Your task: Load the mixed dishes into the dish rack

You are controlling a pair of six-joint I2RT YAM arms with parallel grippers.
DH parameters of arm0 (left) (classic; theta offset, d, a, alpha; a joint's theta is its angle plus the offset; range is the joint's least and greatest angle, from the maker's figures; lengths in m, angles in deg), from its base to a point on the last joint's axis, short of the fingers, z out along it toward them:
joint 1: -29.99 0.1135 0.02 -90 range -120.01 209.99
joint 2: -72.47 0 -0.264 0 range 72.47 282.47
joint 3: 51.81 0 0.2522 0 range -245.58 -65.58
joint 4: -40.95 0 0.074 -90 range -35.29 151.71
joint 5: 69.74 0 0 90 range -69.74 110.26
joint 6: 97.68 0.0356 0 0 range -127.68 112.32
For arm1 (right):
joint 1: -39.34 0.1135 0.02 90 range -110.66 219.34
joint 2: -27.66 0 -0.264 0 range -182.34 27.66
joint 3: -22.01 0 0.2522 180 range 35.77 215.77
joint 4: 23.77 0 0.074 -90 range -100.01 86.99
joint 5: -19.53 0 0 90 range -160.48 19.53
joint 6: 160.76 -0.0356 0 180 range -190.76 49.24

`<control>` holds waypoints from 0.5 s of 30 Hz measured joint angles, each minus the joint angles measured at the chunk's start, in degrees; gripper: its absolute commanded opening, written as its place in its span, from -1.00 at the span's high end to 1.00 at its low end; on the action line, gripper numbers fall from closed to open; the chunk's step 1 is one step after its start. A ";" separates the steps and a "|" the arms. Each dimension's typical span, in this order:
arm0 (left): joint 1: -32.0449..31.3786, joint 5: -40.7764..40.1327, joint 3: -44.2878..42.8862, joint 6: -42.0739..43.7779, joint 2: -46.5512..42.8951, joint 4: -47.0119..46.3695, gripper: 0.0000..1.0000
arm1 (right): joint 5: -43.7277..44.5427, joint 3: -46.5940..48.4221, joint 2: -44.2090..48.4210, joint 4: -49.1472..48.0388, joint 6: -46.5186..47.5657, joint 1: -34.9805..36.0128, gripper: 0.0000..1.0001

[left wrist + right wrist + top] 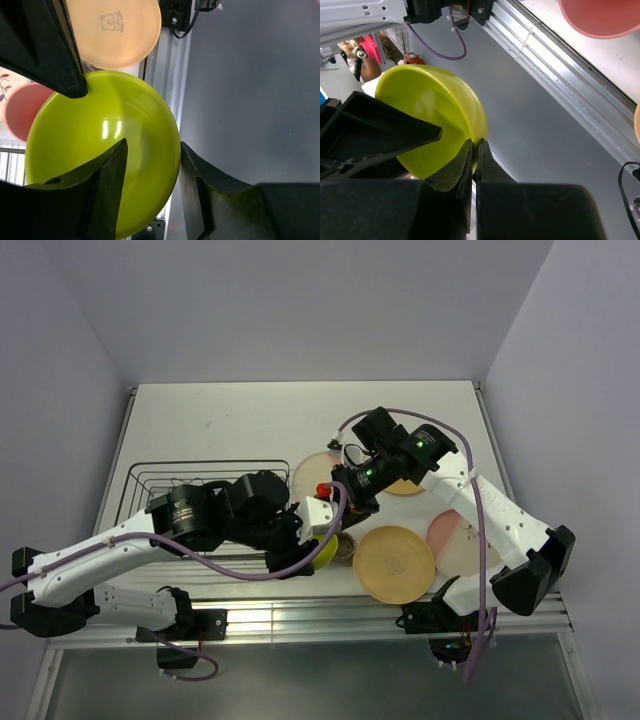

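The yellow-green bowl [326,553] hangs tilted on edge between both grippers near the table's front edge. My right gripper [347,508] is shut on its rim, which is pinched thin between the fingers in the right wrist view [476,142], where the bowl [430,110] sits to the left. My left gripper [303,533] is open and straddles the rim [152,145], one finger inside the bowl [100,125] and one just outside it. The dish rack [150,480] stands at the left, partly under my left arm.
A yellow-orange plate [394,563] lies at the front right, also seen in the left wrist view [115,30]. A pink plate [455,540] lies further right and a cream-and-pink plate [315,472] behind the grippers. A tiny grey-brown cup [345,545] stands beside the bowl. A pink dish [20,107] shows behind it.
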 measured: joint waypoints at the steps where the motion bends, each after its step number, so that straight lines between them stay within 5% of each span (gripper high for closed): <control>1: 0.00 0.20 0.33 0.02 -0.20 0.07 0.04 | 0.00 0.09 0.00 0.00 -0.22 0.33 1.00; 2: 0.00 0.44 0.72 0.04 -0.46 0.07 0.08 | 0.02 0.13 0.00 -0.02 -0.57 0.61 1.00; 7: -1.29 4.44 1.36 1.99 -0.87 -0.52 0.95 | 0.57 1.81 -0.39 -1.84 -2.08 1.84 1.00; 12: -1.46 4.37 1.42 2.93 -1.95 -1.14 1.00 | 1.01 4.59 -1.44 -1.90 -2.84 2.32 1.00; 15: -1.42 2.95 1.73 1.95 -3.26 -1.79 1.00 | 0.90 5.35 -1.53 -3.17 -4.50 2.34 0.80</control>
